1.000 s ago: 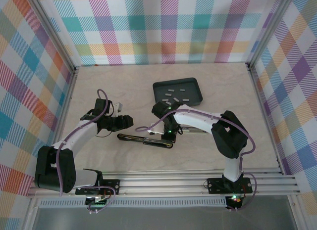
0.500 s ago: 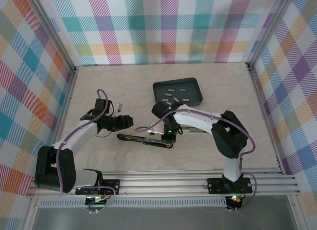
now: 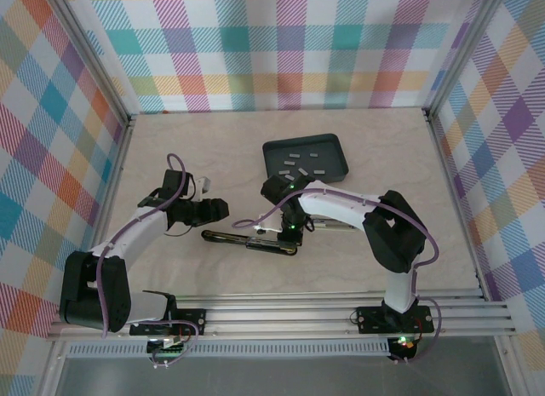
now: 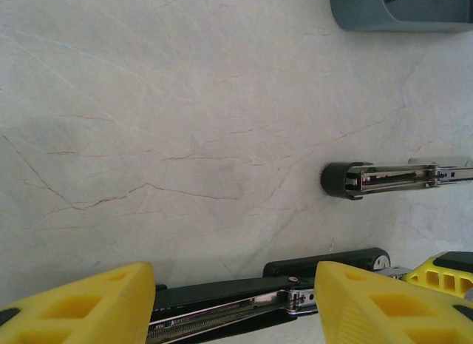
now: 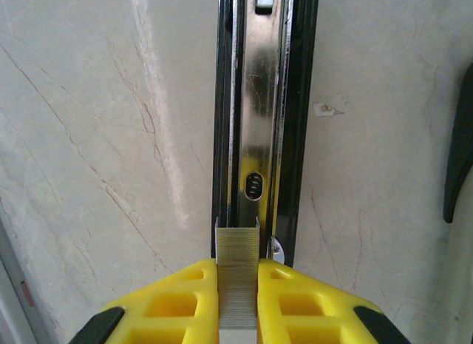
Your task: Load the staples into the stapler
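almost nothing has shifted since a second ago: in the top view both arms and the stapler (image 3: 251, 240) sit where they sat, with at most a hair's settling of the right wrist. the right gripper (image 5: 238, 277) is clamped on a strip of staples (image 5: 236, 244), pinched between its yellow fingers at the bottom centre of the right wrist view. the strip's free end pokes out over the near end of the stapler's open channel (image 5: 262, 100). the left gripper (image 4: 235, 285) stands wide apart at the bottom of its own view, holding nothing, with the stapler's black and chrome body lying across the gap between its fingers; whether it touches that body i cannot tell. spare staples (image 3: 298, 160) lie scattered in the dark tray (image 3: 271, 147) at upper centre of the top view, well apart from the work. the risk from here, as i judge it, is a jam at the mouth. the strip looks set a little left of the chrome track, over the black left wall, so pushing ahead could ride it onto the rim, tip it or snap it, and if the stapler is not braced it could slide away. the strip's long axis runs up the right wrist frame, parallel to the channel, leading end toward the top edge.
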